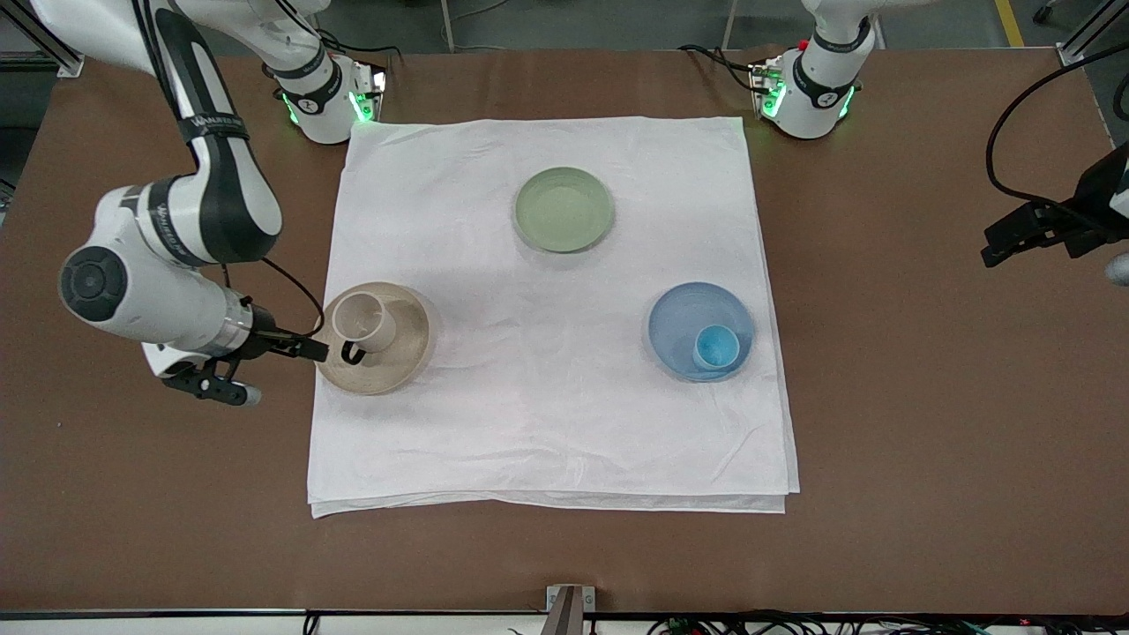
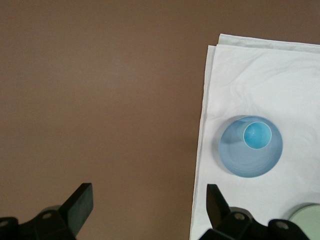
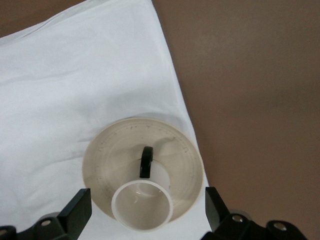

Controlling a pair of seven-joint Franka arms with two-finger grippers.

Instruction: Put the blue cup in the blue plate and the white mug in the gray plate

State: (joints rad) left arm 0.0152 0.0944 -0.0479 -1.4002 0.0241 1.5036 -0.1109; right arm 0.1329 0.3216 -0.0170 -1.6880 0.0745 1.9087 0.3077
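The blue cup (image 1: 715, 347) stands upright in the blue plate (image 1: 679, 322). They also show in the left wrist view, the cup (image 2: 257, 135) in the plate (image 2: 245, 162). The white mug (image 1: 366, 319), black handle toward the front camera, stands on the gray plate (image 1: 406, 348). The right wrist view shows the mug (image 3: 142, 205) on the plate (image 3: 112, 150). My right gripper (image 1: 287, 374) (image 3: 148, 205) is open and empty, just off the gray plate's edge toward the right arm's end, apart from the mug. My left gripper (image 1: 1054, 263) (image 2: 148, 202) is open and empty over bare table at the left arm's end.
A pale green plate (image 1: 564, 209) sits empty on the white cloth (image 1: 547, 423), farther from the front camera than both other plates. It also shows in the left wrist view (image 2: 306, 220). Brown tabletop (image 1: 926, 397) surrounds the cloth.
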